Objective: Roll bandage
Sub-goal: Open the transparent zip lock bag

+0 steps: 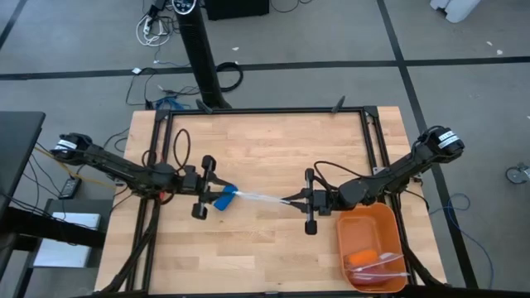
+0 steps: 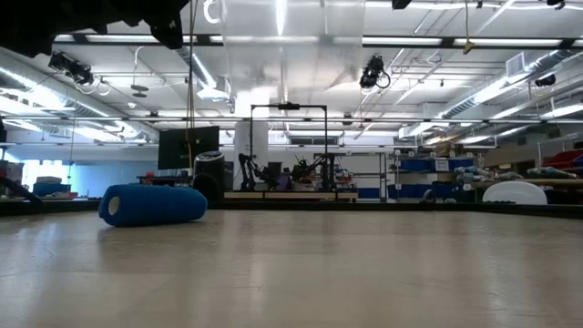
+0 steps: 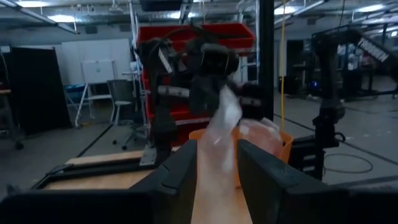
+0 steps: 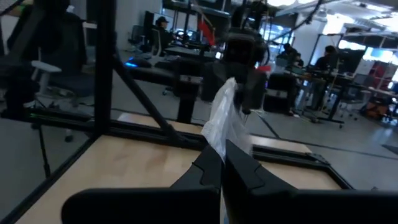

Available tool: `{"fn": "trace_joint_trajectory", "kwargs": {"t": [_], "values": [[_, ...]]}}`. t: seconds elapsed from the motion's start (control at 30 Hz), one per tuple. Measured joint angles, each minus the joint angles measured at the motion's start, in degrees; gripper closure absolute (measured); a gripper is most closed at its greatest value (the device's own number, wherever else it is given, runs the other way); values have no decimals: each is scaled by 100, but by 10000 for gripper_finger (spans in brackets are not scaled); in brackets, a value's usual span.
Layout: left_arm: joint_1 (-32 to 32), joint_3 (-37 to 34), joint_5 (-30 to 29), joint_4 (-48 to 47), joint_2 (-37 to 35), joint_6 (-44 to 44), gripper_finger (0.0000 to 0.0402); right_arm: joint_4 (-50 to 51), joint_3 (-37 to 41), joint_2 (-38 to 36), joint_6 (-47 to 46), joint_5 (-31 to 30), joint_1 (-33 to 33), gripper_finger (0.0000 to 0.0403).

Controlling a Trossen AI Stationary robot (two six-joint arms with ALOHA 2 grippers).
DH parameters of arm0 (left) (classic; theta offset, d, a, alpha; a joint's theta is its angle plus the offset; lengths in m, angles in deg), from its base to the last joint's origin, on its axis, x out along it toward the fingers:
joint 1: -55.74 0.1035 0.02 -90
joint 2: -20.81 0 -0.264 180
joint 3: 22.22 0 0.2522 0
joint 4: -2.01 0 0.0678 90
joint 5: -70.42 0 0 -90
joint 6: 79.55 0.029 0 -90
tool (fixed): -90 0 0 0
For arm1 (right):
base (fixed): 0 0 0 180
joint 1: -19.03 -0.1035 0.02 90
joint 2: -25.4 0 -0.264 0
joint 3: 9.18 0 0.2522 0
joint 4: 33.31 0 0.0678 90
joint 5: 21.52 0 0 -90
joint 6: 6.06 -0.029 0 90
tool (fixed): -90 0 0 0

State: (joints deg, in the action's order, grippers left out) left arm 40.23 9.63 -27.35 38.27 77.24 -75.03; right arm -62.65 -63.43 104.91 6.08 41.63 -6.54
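The bandage (image 2: pixel 153 204) is a short bright blue roll lying on its side on the wooden table. In the high view the bandage (image 1: pixel 226 201) lies under the tips of my left gripper (image 1: pixel 217 191). A clear crinkly plastic bag (image 1: pixel 261 198) spans the air between my two grippers, above the table. My left gripper (image 3: pixel 217 154) has the bag's one end between its parted fingers. My right gripper (image 1: pixel 291 199) is shut on the other end. Neither gripper touches the bandage. My left gripper has one end of the clear bag (image 3: pixel 219 163) between its two fingers, coming level from the table's left. The bag fills the gap between them and runs on toward the other arm, clear of the table. My right gripper pinches the bag's opposite end (image 4: pixel 219 138) between its shut fingers, level from the table's right. The bunched plastic stretches away from its tips toward the left gripper (image 4: pixel 245 68).
An orange plastic tray (image 1: pixel 341 240) stands at the table's near right, holding an orange item and clear plastic. A black frame (image 1: pixel 265 110) runs along the table's far edge and sides. Bare wood lies between the arms and the near and far edges.
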Motion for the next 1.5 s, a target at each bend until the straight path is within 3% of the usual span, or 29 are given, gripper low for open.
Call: {"fn": "trace_joint_trajectory", "kwargs": {"t": [0.17, 0.37, 0.63, 1.03, 1.23, 1.43, 1.5], "values": [[2, 132, -184, 144, 455, -19, 269, -92, 0, 0, 78, -13, -25, 403], [-2, 575, 191, 433, 987, 112, 259, -97, 0, 0, 88, -13, -32, 403], [-2, 671, 551, 440, 978, 122, 259, -22, 0, 0, 90, -11, -68, 403], [-4, 669, 590, 164, 978, 122, 263, -130, 0, 2, 99, -9, -178, 403], [-4, 667, 990, 306, 974, 105, 308, -122, 0, -28, 96, -13, -219, 403], [-4, 667, 979, 247, 974, 146, 389, -129, -2, -102, 89, -18, -261, 403], [-4, 664, 877, 237, 974, 140, 393, -84, -2, -114, 44, -24, -261, 403]]}}
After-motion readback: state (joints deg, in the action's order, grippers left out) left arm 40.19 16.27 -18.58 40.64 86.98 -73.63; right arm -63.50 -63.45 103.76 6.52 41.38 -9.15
